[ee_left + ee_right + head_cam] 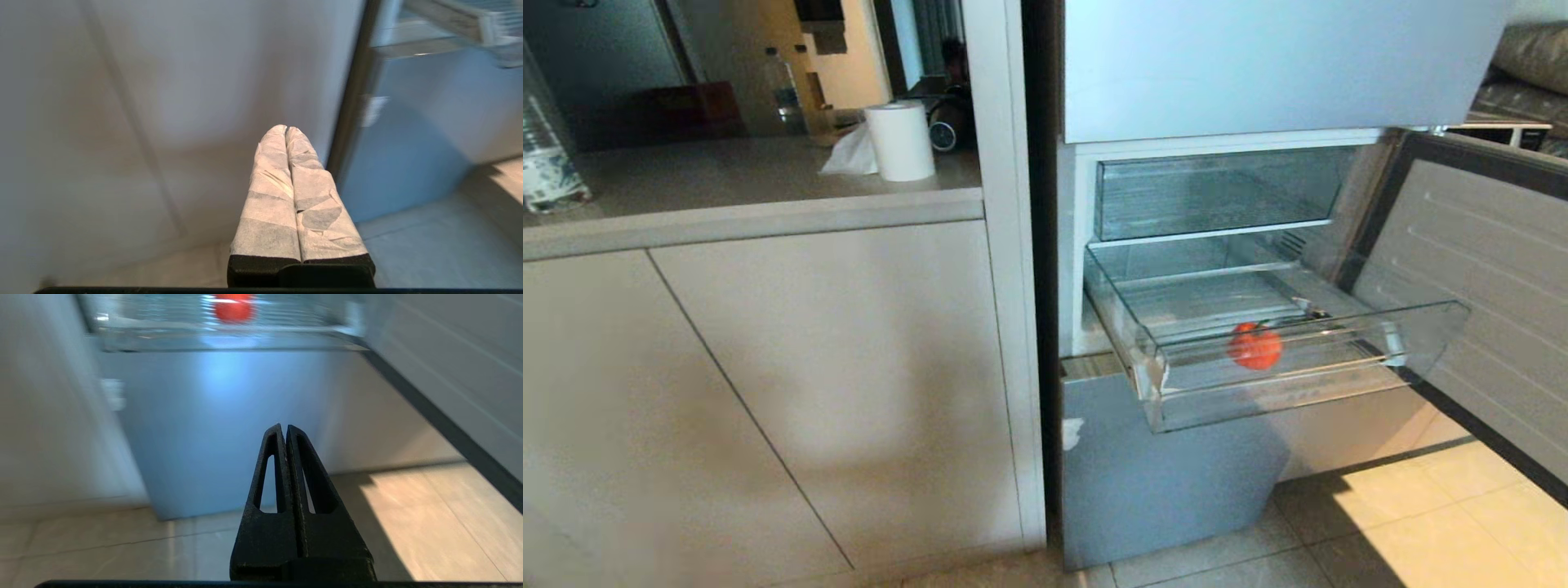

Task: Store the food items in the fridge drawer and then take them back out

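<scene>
Where the fridge stands open beside the pale cabinet [768, 392], we see its silver-blue lower door panel [1160, 474] smooth and flat beneath the fridge drawer [1152, 371], which is pulled well out. The drawer is wide, shallow and see-through, of clear plastic with a ribbed bottom and a curved front lip. Inside it, toward the front, lies one food item [1255, 345]: a small, bright red, rounded piece with a dark bit of stem on top. We can find no second piece in any view.

On the counter [727, 175] stands a white paper roll [900, 140], a plain cylinder.

Only the wrist views show us the arms, both low near the tiled floor [1421, 523]. The left gripper [286, 130], its fingers wrapped in whitish tape, is pressed together before the cabinet face. The right gripper [284, 428], bare black with slotted fingers, is likewise pressed together, holding nothing, and points at the lower door panel; above it the red piece shows blurred through the drawer's lip.
</scene>
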You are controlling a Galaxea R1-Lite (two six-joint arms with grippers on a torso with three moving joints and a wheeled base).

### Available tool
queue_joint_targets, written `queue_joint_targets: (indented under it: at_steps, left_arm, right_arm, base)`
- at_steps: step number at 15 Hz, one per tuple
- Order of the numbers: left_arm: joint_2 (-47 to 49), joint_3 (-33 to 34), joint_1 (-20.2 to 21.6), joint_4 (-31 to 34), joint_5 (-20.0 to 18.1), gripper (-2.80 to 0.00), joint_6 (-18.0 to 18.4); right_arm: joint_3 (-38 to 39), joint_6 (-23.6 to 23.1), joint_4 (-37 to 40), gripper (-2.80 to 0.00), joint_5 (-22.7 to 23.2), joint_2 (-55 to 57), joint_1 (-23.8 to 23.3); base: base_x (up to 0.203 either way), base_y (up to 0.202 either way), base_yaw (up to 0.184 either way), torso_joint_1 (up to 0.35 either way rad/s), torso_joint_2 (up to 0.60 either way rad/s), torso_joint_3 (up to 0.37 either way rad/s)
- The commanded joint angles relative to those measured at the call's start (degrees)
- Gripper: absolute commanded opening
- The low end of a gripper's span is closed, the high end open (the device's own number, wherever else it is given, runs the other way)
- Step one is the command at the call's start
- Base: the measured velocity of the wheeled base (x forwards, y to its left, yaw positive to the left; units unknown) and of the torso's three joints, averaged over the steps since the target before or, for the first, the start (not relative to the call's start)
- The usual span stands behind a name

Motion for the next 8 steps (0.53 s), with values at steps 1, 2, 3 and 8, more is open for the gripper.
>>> queue_joint_targets:
  at_steps: [1,2,3,8]
  left_arm:
    - [0.1,0.0,0.0,0.0,0.0,-2.8,0.0]
    - [0.1,0.0,0.1,0.0,0.0,-2.8,0.0]
    - [0.1,0.0,0.0,0.0,0.0,-2.8,0.0]
    - [0.1,0.0,0.0,0.0,0.0,-2.8,0.0]
  right_arm:
    - [0.0,0.0,0.0,-2.8,0.0,0.1,0.0]
    - [0.0,0.0,0.0,-2.8,0.0,0.1,0.0]
    - [0.0,0.2,0.0,-2.8,0.0,0.0,0.0]
    - [0.0,0.5,-0.1,-2.8,0.0,0.0,0.0]
  base:
    - [-0.001,-0.01,0.104,0.002,0.0,0.002]
    - [0.002,-0.012,0.052,0.006,-0.01,0.002]
    - [0.0,0.0,0.0,0.0,0.0,0.0]
    - [0.0,0.0,0.0,0.0,0.0,0.0]
